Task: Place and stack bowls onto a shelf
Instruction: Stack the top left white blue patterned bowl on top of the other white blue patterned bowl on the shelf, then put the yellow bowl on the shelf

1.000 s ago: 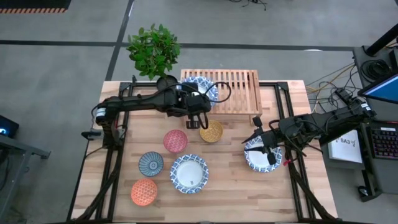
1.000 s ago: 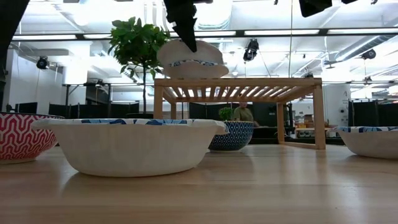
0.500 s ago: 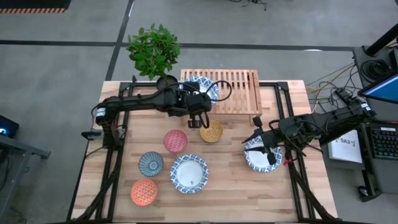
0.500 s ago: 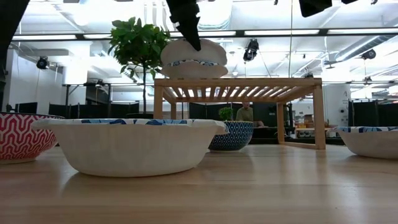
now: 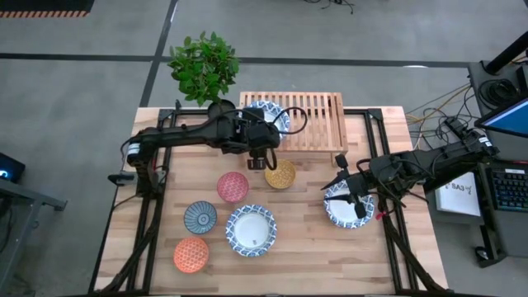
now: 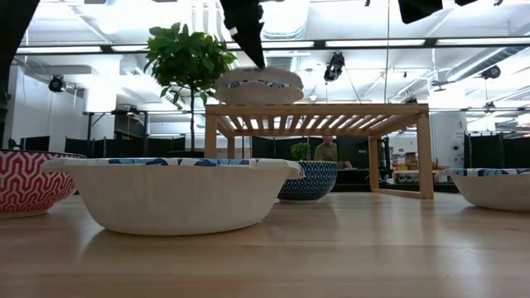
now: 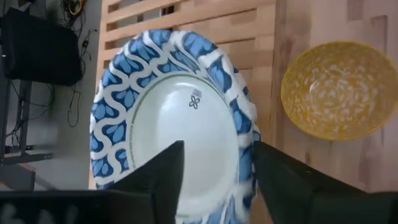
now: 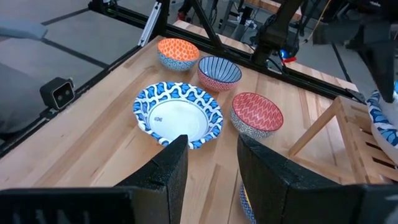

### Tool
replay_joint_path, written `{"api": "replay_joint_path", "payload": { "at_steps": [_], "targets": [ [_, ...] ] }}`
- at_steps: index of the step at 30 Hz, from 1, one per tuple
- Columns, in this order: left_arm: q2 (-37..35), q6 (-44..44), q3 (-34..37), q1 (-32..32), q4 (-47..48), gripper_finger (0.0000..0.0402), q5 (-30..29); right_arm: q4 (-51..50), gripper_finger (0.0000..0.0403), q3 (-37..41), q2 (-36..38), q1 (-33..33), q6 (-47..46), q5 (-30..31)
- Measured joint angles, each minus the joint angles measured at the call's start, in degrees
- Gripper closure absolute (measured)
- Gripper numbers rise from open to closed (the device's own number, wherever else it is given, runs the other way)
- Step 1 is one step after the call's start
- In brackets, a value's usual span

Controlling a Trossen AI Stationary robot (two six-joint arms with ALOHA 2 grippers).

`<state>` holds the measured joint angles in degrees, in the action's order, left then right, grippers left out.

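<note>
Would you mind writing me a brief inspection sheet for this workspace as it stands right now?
Surface: plank table, no spills seen.
Job's things: blue-rimmed bowls stacked on the shelf, at the end nearest the plant; two more blue-rimmed bowls on the table, plus red bowl, yellow bowl, teal bowl, orange bowl.
Clutter: potted plant at the table's back edge.
Grippers: left gripper open at the shelf stack; right gripper open above the bowl under the right arm.
Cables: bundle off the table's right side.
Surroundings: a person far behind the shelf.
</note>
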<state>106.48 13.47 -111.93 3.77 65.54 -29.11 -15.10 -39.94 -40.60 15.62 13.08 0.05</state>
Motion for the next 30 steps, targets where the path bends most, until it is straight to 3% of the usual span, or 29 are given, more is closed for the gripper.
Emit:
{"api": "replay_joint_path", "payload": {
  "at_steps": [5,10,12,17,30],
  "targets": [
    [-0.2,-1.1,-5.2,-0.5,4.0,0.0195,0.3,0.0,0.0275,0.0,0.0,0.0,0.0,0.0],
    [-0.6,-7.0,-7.5,-1.0,5.8,0.0199,9.4,-0.1,0.0275,0.0,0.0,0.0,0.1,0.0],
    [-1.1,-11.1,-6.9,-1.9,5.5,0.0206,9.3,-0.1,0.0275,0.0,0.0,0.0,0.1,0.0],
    [-3.6,-15.6,-0.7,-7.2,5.0,0.0232,0.4,-0.1,0.0275,0.0,0.0,0.0,0.2,0.0],
    [-16.4,-23.0,21.3,-20.0,-11.3,0.0263,-7.9,0.9,0.0275,0.0,0.0,0.0,-1.0,0.8]
  ]
}}
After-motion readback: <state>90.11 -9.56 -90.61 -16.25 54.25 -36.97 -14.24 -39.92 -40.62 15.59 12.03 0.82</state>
